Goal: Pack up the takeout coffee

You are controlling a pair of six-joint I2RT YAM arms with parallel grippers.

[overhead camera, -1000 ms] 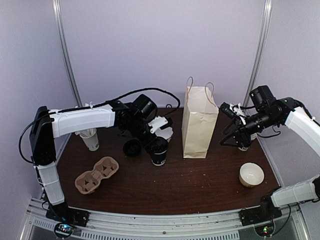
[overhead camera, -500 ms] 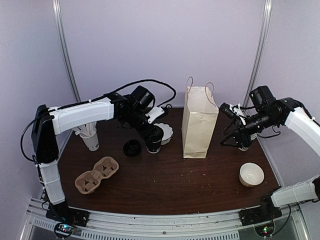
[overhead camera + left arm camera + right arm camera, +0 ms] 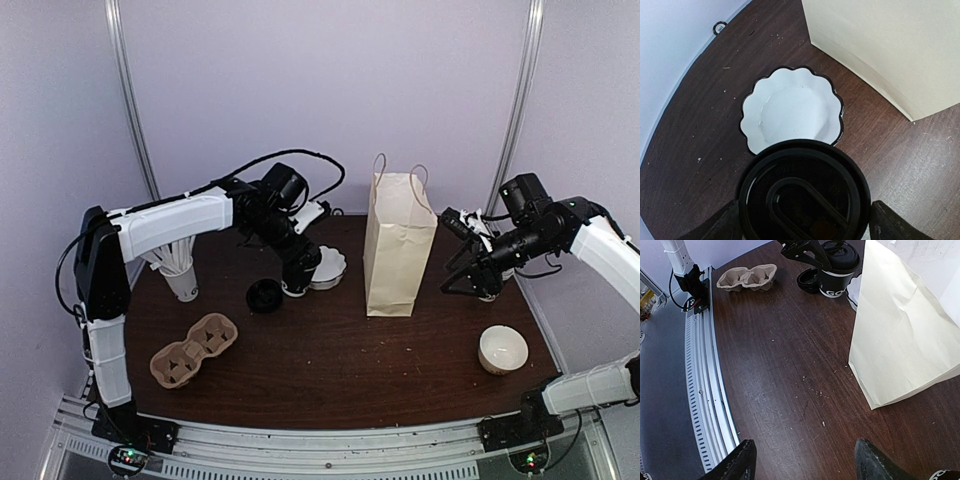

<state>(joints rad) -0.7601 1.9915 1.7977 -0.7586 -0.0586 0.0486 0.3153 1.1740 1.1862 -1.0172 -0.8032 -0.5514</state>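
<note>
The takeout coffee (image 3: 301, 272), a paper cup with a black band and a round black lid (image 3: 805, 192), stands upright at the back left of the table. My left gripper (image 3: 297, 262) is shut on it, with one finger on each side of the lid in the left wrist view (image 3: 802, 226). The cup also shows in the right wrist view (image 3: 839, 267). The tall paper bag (image 3: 398, 245) stands open to the cup's right. My right gripper (image 3: 470, 282) is open and empty beside the bag's right side, above bare table (image 3: 805, 465).
A white scalloped dish (image 3: 330, 268) lies just right of the cup. A low black round object (image 3: 264, 296) sits to its left. A cardboard cup carrier (image 3: 193, 350), a white cup of straws (image 3: 180, 275) and a cream bowl (image 3: 502, 348) are also on the table.
My left gripper has carried the cup back and to the left, from the table's middle to beside the scalloped dish. The right arm has barely moved.
</note>
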